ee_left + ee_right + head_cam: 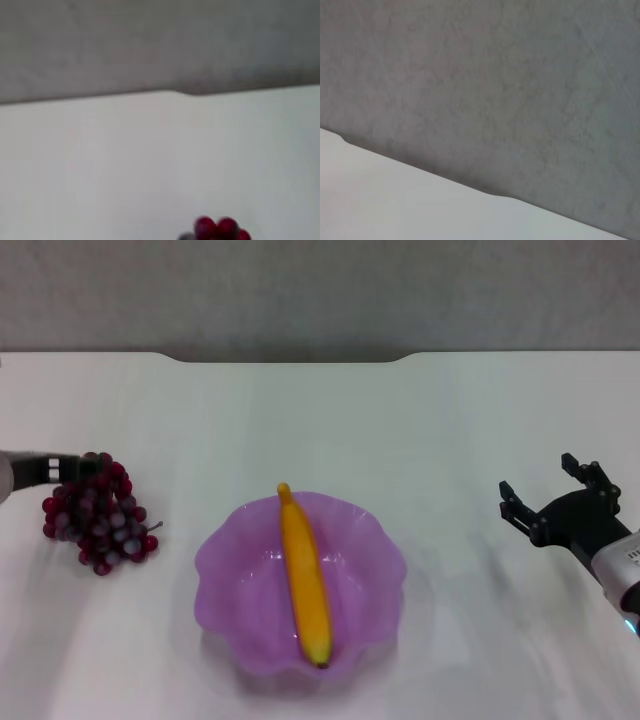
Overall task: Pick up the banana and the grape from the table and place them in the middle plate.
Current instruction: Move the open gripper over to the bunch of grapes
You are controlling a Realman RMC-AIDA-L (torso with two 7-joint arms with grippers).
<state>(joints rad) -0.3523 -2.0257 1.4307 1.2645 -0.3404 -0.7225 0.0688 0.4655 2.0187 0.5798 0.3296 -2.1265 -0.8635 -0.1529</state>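
Banana (304,580) lies in middle plate (228,570); right gripper (550,490) jaws spread, empty.

Plain white tabletop (420,430) filling most of the head view, smooth and evenly lit with soft shadows only, far edge cut by a shallow notch (290,358) at centre, backed directly by a flat grey wall (320,290) with faint mottling, unmarked and uniform across its visible width.

A plain grey wall (320,290) rises behind the far edge.
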